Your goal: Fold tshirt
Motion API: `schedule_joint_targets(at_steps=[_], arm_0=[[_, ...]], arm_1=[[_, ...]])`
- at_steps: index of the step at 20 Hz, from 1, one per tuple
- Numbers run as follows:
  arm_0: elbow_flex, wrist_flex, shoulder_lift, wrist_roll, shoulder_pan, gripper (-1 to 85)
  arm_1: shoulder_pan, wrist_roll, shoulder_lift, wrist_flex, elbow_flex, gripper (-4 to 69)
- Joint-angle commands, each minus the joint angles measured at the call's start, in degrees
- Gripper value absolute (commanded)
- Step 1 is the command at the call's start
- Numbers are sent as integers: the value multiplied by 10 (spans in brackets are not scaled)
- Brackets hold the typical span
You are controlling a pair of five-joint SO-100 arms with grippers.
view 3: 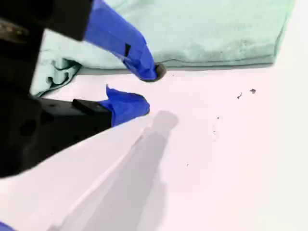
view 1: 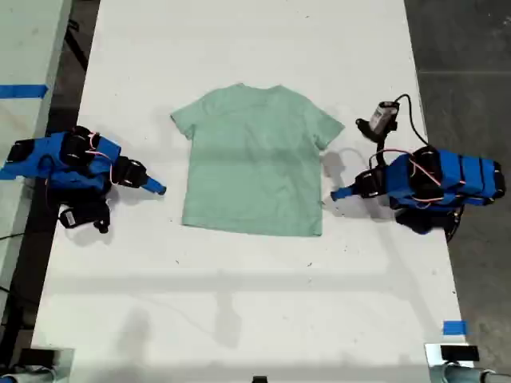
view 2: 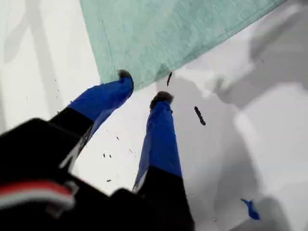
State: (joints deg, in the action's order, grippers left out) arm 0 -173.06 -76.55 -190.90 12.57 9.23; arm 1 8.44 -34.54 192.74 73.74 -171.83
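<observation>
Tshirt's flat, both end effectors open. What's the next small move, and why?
Probably ease my first end effector forward a little so its open jaws straddle the tshirt at its hem corner, then close. The tshirt lies flat and unfolded, one fingertip sits at that corner's edge, and nothing is gripped yet. My second end effector waits open beside the opposite side edge.

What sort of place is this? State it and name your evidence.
Probably a robotics lab or workshop bench, not a home: a plain white table marked with blue tape, two blue arms clamped opposite each other, and bare grey concrete floor beside it. Only a tshirt lies there.
</observation>
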Motion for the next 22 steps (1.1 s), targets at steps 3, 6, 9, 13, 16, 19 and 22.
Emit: schedule_joint_targets(at_steps=[3, 6, 9, 13, 16, 19, 22], arm_0=[[5, 46, 1, -263, -1, 4], [5, 43, 1, -263, -2, 3], [6, 39, 1, -265, -10, 4], [24, 47, 1, -268, -41, 1], [55, 59, 18, -232, -75, 1], [124, 88, 131, -193, -105, 1], [257, 83, 304, -142, -133, 1]], arm_1=[[-57, 570, 4, -60, 6, -6], [-59, 573, 4, -58, 7, -6], [-67, 580, 4, -54, 11, -5], [-80, 573, 4, -36, 38, -5], [-59, 516, 3, -23, 80, -3], [-26, 456, -18, -5, 142, -3], [8, 401, -69, 11, 216, 1]])
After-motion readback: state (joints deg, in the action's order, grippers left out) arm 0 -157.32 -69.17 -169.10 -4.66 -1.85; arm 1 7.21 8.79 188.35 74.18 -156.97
